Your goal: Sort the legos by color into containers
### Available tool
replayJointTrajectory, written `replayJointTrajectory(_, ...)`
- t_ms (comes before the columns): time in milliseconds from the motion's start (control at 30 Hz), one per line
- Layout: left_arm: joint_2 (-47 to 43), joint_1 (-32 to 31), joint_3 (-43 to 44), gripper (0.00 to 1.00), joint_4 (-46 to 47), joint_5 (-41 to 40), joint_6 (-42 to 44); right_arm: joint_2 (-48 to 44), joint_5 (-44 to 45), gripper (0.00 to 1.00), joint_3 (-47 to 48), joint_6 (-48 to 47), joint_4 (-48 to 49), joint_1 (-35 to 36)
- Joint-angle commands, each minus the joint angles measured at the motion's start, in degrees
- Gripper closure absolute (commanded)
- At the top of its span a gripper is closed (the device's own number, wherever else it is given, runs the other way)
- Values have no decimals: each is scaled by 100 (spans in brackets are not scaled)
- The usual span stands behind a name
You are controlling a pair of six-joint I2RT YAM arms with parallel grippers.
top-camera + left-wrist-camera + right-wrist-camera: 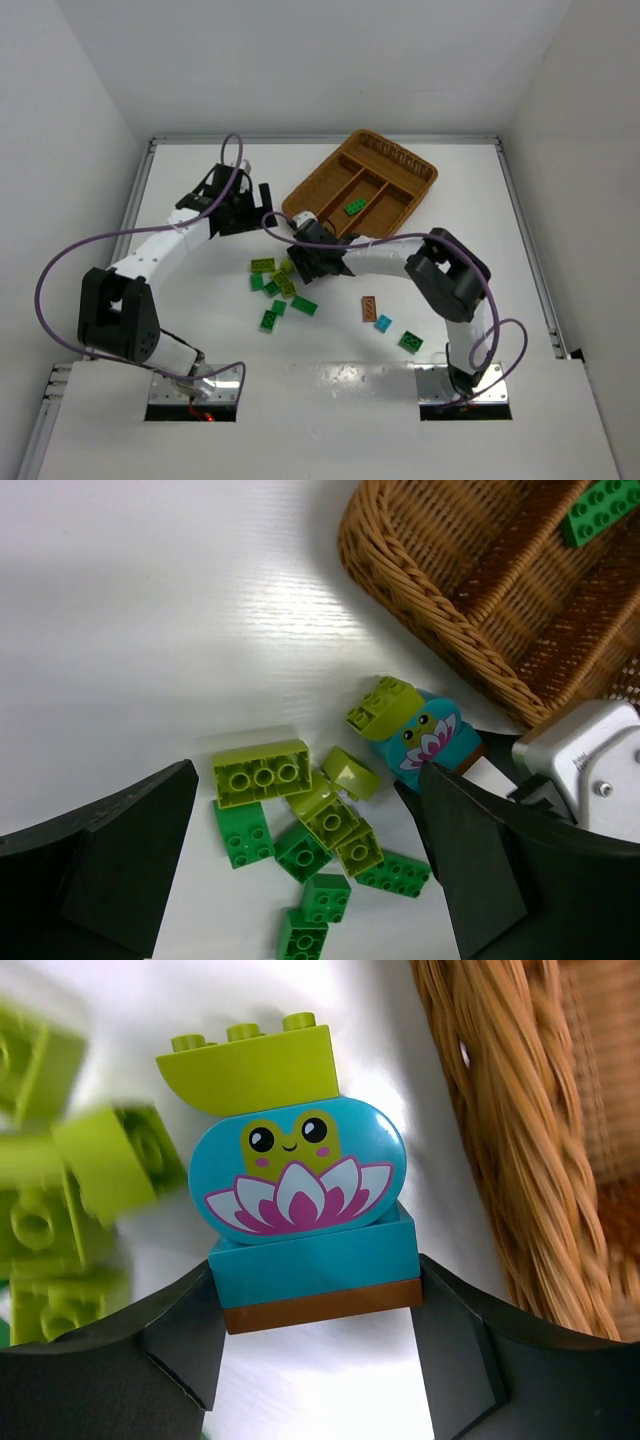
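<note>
Your right jaws are clenched on the base of the frog stack (300, 1185), mid-frame on the bench (150, 630), just beside the wicker tray (510, 1160) wall at the right. Lift straight up before crossing that wall, so the lime top piece (250, 1065) stays on. Your left jaws hang released over the loose bricks (300, 830).

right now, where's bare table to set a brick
Bare: right of the brown wicker tray; the white table's far-left corner beyond the left arm. Crowded at the tray's near corner: the green and lime brick pile, the right gripper gripping the cyan frog brick stack.
</note>
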Motion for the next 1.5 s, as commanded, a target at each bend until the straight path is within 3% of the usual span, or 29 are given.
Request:
replayJointTrajectory(0, -16, 198, 200, 0, 78, 457, 75, -945, 90, 55, -363, -18, 146, 36)
replayJointTrajectory(200, -139, 849, 77, 0, 436, 2696, 488, -2713, -350, 55, -1392, -185, 357, 36)
replayJointTrajectory(233, -139, 850, 77, 0, 490, 3475, 541, -2942, -419, 55, -1498, -185, 270, 36)
replayJointTrajectory(367, -139, 763, 24, 0, 1078, 4927, 541, -3901, -526, 55, -1868, -124, 15, 36)
replayJointTrajectory(467, -139, 551, -38, 0, 1430, 5571, 480, -4367, -631, 54, -2017, -53, -223, 36)
replayJointTrajectory(700, 536, 6, 50, 0, 1624, 6127, 427, -4614, -578, 53, -2017, 0, -504, 36)
replayJointTrajectory(1000, 818, -601, 50, 0, 1695, 5864, 296, -4562, -526, 53, -1965, 0, -504, 36)
replayJointTrajectory(1067, 819, -601, -2, 5, 1940, 5864, 155, -4509, -526, 53, -1965, -53, -504, 36)
replayJointTrajectory(1333, 819, -601, -2, 40, 2170, 5917, -21, -4509, -526, 53, -1965, -53, -557, 36)
replayJointTrajectory(1467, 819, -601, -2, 45, 2170, 5978, -21, -4509, -526, 53, -1965, -53, -557, 36)
